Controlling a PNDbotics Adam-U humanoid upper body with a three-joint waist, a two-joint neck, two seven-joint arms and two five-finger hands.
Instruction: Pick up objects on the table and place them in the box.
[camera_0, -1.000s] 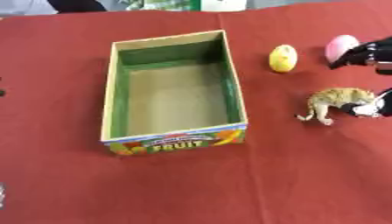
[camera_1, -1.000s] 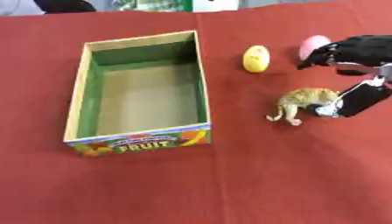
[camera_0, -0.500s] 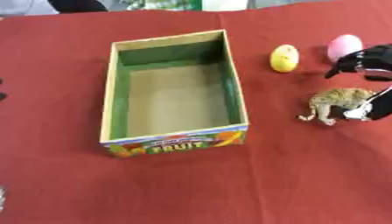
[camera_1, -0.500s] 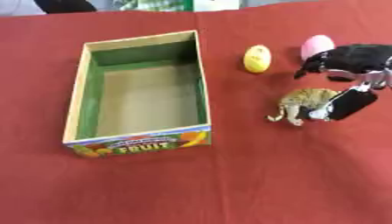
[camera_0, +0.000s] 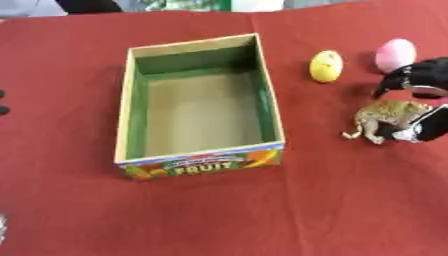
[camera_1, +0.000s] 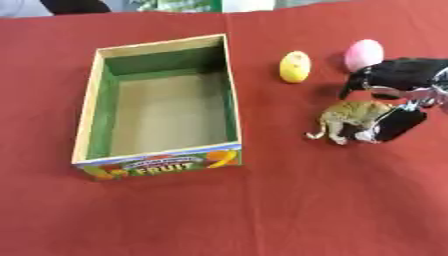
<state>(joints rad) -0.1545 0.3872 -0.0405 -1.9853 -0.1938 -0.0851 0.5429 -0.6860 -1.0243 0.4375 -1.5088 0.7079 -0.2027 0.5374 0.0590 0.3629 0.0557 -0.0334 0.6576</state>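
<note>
**Red desk, open box, hand at the toy animal**

A red cloth covers the desk from edge to edge. On its left half sits the box, a squarish open cardboard carton with green inner walls and a bare tan floor, its near wall printed with fruit pictures and the word FRUIT. Nothing lies inside it.

Toward the right edge stands a small tan toy animal, four-legged with a curled tail, upright on the cloth. The right hand comes in from the right edge; its dark fingers curl down on the far side of the toy's head end while the thumb lies against that end, so the hand is closing round the animal, which is on the cloth.

Farther toward the far edge lie a yellow egg and, just right of it, a pink egg, apart from each other; the pink one is just beside the hand
</note>
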